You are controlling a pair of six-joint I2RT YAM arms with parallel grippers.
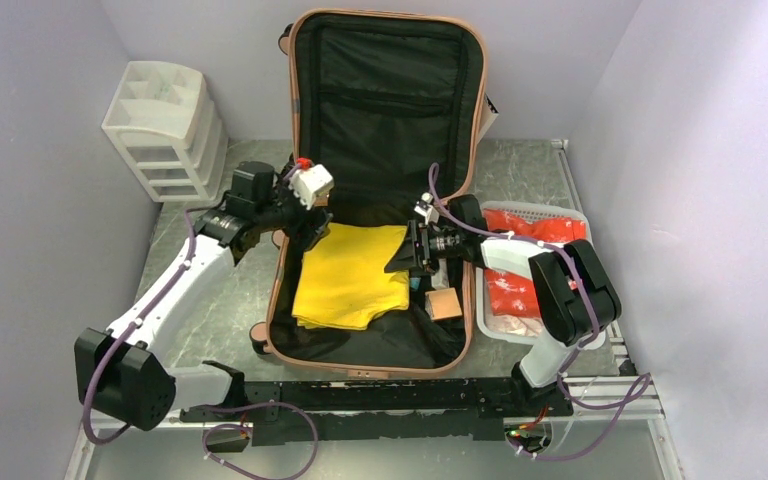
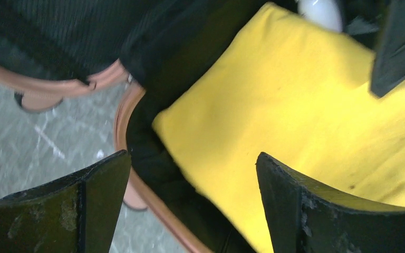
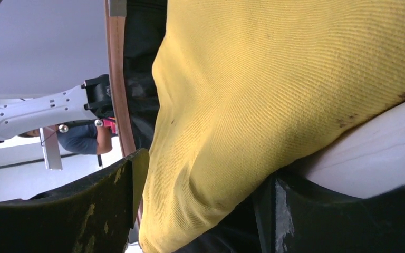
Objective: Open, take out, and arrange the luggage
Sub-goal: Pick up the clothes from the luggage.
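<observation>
The salmon-pink luggage (image 1: 282,290) lies open on the table, its black-lined lid (image 1: 390,90) leaning on the back wall. A folded yellow cloth (image 1: 350,275) lies in its lower half, with a small brown box (image 1: 444,303) to its right. My left gripper (image 1: 310,232) is open over the cloth's far left corner; in the left wrist view (image 2: 192,174) its fingers straddle the pink rim (image 2: 121,113) and the cloth (image 2: 306,121). My right gripper (image 1: 405,258) is open at the cloth's right edge; in the right wrist view (image 3: 205,200) a cloth fold (image 3: 274,79) sits between its fingers.
A white drawer unit (image 1: 168,130) stands at the back left. A white basket (image 1: 550,212) with red packs sits right of the luggage, under my right arm. Walls close in the left, back and right. A white thing (image 3: 379,153) shows under the cloth.
</observation>
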